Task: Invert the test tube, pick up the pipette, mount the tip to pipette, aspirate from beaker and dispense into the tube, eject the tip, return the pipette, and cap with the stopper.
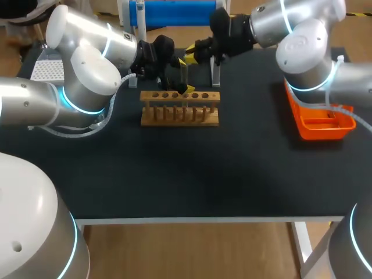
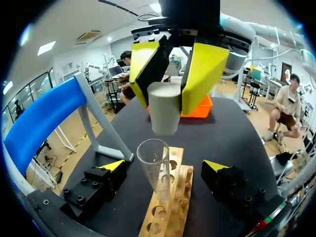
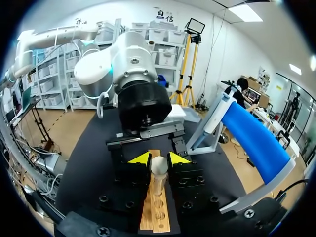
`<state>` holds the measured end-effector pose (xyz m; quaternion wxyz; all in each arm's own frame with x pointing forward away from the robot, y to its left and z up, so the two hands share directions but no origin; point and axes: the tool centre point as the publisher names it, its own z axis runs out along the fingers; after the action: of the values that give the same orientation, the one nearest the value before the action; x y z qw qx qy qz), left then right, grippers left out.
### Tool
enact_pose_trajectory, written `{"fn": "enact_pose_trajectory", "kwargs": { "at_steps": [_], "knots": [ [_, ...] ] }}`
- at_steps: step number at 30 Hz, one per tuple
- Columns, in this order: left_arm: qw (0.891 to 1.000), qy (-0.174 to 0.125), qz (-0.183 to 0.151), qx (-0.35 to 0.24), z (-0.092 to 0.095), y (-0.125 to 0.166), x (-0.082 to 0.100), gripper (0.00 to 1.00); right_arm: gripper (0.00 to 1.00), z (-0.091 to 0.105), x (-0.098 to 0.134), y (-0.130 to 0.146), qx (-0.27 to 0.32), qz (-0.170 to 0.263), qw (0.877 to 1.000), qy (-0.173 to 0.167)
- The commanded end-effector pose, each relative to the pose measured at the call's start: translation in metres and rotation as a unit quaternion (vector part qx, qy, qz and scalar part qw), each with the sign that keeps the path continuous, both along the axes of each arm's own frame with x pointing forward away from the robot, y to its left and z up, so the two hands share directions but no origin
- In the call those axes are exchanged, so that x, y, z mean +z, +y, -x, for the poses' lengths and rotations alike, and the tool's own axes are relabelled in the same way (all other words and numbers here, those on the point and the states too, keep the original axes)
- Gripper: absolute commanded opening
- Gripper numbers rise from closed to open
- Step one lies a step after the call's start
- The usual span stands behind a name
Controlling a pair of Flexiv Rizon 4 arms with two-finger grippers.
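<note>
So, the right gripper (image 3: 159, 159) is clamped on the pale grey stopper (image 2: 164, 111), 1 yellow finger pressed to each side, and it hangs straight above the mouth of the glass test tube (image 2: 154, 168), with what looks like a thin gap between them. The tube stands upright in a hole of the wooden rack (image 1: 180, 109), which sits toward the back of the black table (image 1: 186, 174). The left gripper (image 2: 164, 167) is wide open, its 2 fingers straddling the tube low down, neither one touching the glass, so it's got hold of nothing. In the head view both arms meet right over the rack, left arm from the left, right arm from the right. An orange tray (image 1: 321, 122) sits well off to the right of the rack, near the right arm.
</note>
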<state>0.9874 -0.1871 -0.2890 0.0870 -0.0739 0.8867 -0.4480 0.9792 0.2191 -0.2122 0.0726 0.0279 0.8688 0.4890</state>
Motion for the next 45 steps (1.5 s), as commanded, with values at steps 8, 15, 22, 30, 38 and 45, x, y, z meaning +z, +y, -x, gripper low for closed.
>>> {"fn": "enact_pose_trajectory", "kwargs": {
  "at_steps": [8, 15, 22, 30, 38, 45],
  "knots": [
    [1.0, 0.001, -0.001, -0.001, 0.0, 0.0, 0.001, 1.0, 0.0, 0.002, 0.001, 0.003, 0.002, -0.003, 1.0, 0.0],
    [1.0, 0.001, -0.001, -0.001, 0.0, 0.0, 0.001, 1.0, 0.0, 0.003, -0.003, 0.004, 0.003, -0.001, 1.0, 0.002],
    [1.0, 0.001, -0.001, -0.001, 0.0, 0.0, 0.001, 1.0, 0.0, 0.005, -0.011, 0.001, 0.001, 0.005, 1.0, 0.009],
    [1.0, 0.001, -0.001, -0.001, 0.0, 0.0, 0.001, 1.0, 0.0, 0.004, -0.006, 0.001, 0.001, 0.002, 1.0, 0.009],
    [1.0, 0.001, -0.001, -0.001, 0.0, 0.0, 0.001, 1.0, 0.0, 0.002, 0.0, 0.004, 0.002, -0.003, 1.0, 0.003],
    [1.0, 0.001, -0.001, -0.001, 0.0, 0.0, 0.001, 1.0, 0.0, 0.003, -0.002, 0.007, 0.003, -0.003, 1.0, 0.003]
  ]
}}
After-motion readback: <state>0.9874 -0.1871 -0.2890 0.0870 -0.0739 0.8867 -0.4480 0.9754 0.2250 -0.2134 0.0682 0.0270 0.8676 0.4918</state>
